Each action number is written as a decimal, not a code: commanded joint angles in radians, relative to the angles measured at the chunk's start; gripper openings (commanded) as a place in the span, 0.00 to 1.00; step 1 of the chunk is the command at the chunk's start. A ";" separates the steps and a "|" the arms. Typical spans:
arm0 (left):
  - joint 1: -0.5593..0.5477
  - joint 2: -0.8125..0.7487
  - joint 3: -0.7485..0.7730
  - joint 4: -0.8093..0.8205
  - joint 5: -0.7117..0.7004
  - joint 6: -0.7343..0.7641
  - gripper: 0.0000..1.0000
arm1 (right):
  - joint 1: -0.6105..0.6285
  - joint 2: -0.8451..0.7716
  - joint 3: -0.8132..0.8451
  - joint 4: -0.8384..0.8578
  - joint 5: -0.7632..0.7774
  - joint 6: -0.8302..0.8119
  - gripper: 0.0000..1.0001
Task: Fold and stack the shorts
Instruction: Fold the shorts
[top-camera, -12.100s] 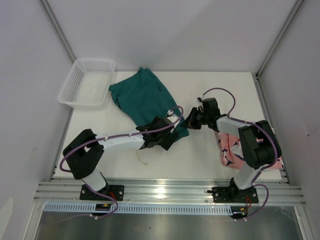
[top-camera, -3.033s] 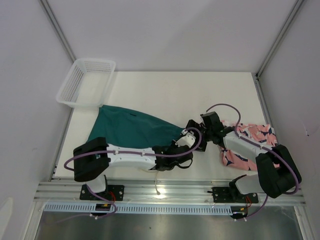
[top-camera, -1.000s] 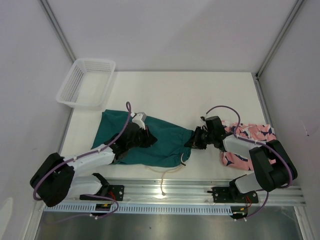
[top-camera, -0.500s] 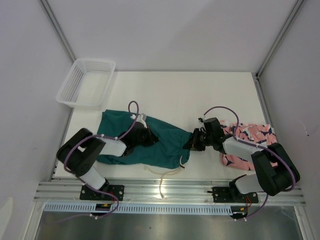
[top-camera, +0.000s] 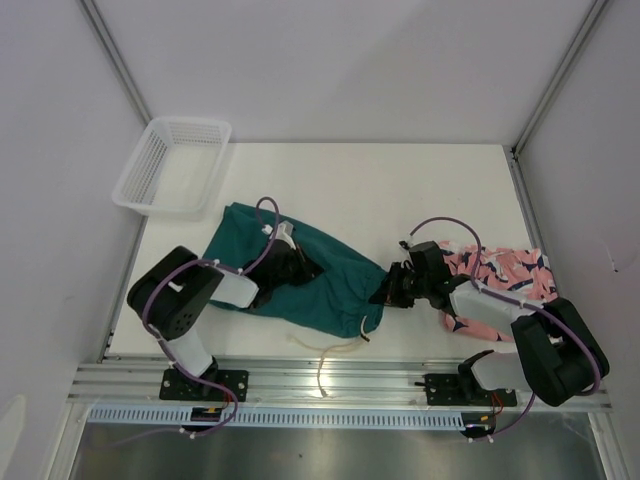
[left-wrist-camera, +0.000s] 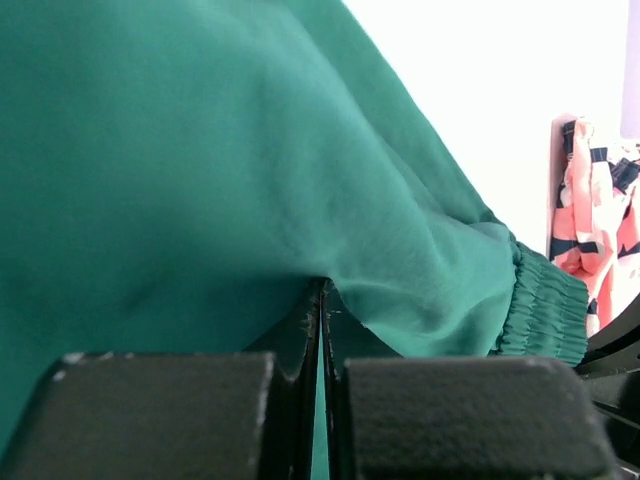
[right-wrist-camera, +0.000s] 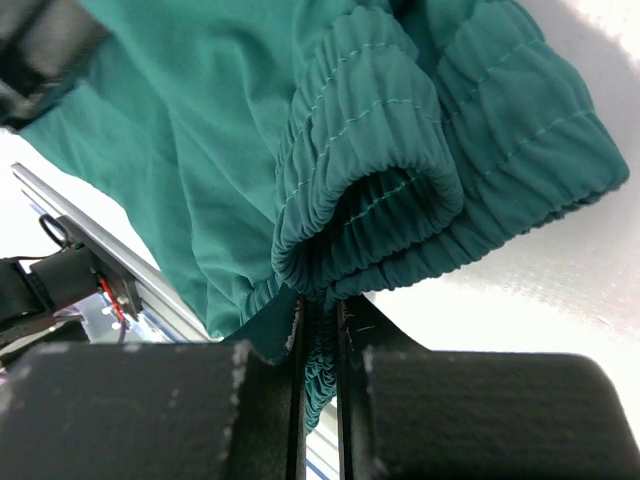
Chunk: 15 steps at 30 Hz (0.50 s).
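Note:
The dark teal shorts (top-camera: 335, 285) lie spread across the left middle of the white table (top-camera: 350, 185), with the elastic waistband (right-wrist-camera: 400, 190) at their right end. My left gripper (top-camera: 303, 268) rests low on the middle of the cloth, shut on a pinch of the teal fabric (left-wrist-camera: 322, 290). My right gripper (top-camera: 386, 292) is shut on the bunched waistband (right-wrist-camera: 320, 305) at the right end. The salmon-pink shark-print shorts (top-camera: 500, 285) lie crumpled at the right, partly under the right arm, and show at the far right in the left wrist view (left-wrist-camera: 592, 225).
A white mesh basket (top-camera: 170, 165) stands at the back left corner. The pale drawstring (top-camera: 325, 352) trails over the table's front edge toward the metal rail (top-camera: 340, 380). Frame posts and walls close in both sides.
The left arm has shut its gripper on the teal shorts. The cloth's left end has shifted back and right. The right gripper has edged slightly nearer.

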<state>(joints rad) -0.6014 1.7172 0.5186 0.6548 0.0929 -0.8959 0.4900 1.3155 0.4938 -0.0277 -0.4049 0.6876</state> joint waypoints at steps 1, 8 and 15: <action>0.011 -0.115 -0.040 -0.064 -0.080 0.051 0.00 | -0.019 -0.018 0.012 -0.097 0.012 -0.054 0.00; 0.005 -0.281 -0.196 -0.141 -0.200 0.097 0.00 | -0.080 0.007 0.054 -0.158 0.038 -0.121 0.00; 0.003 -0.396 -0.172 -0.138 -0.176 0.095 0.00 | -0.080 0.028 0.055 -0.140 0.021 -0.120 0.00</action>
<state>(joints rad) -0.6010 1.3800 0.3199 0.4881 -0.0650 -0.8284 0.4137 1.3258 0.5312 -0.1364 -0.4053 0.6022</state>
